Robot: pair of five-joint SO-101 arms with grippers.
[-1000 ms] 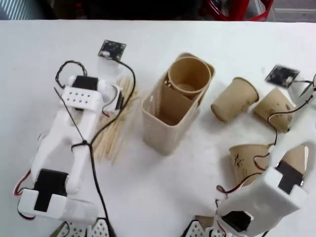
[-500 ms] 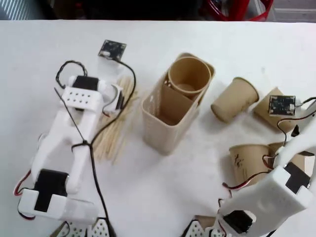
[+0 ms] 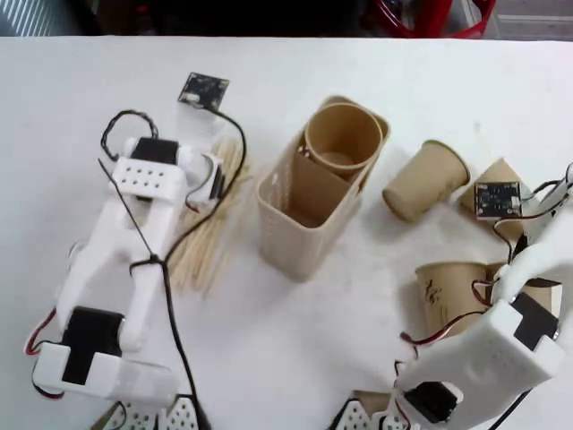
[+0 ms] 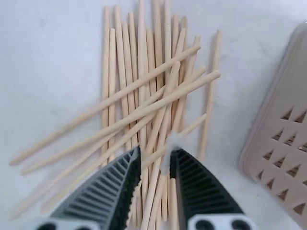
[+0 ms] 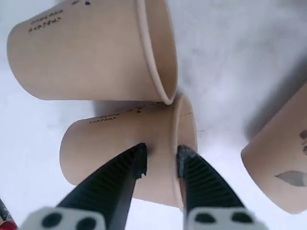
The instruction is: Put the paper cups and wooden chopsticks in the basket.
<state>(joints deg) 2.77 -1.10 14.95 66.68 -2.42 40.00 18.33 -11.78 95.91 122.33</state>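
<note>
Over the wooden chopsticks [image 4: 144, 96] on the desk [image 3: 295, 340] beside the basket [image 3: 300, 237], our left gripper [image 4: 154, 160] hangs narrowly parted, its tips hiding some sticks' near ends. Our right gripper [image 5: 160, 155], likewise narrowly parted, points down at a lying paper cup [image 5: 110, 148] near its rim. From above, our right arm [image 3: 483, 358] partly covers other cups [image 3: 448, 287].

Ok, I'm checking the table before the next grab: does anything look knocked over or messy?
The cups right of the basket lie tipped on their sides, not upright. The chopsticks lie in a loose, crisscrossed pile left of it. Nothing looks damaged or spilled.
</note>
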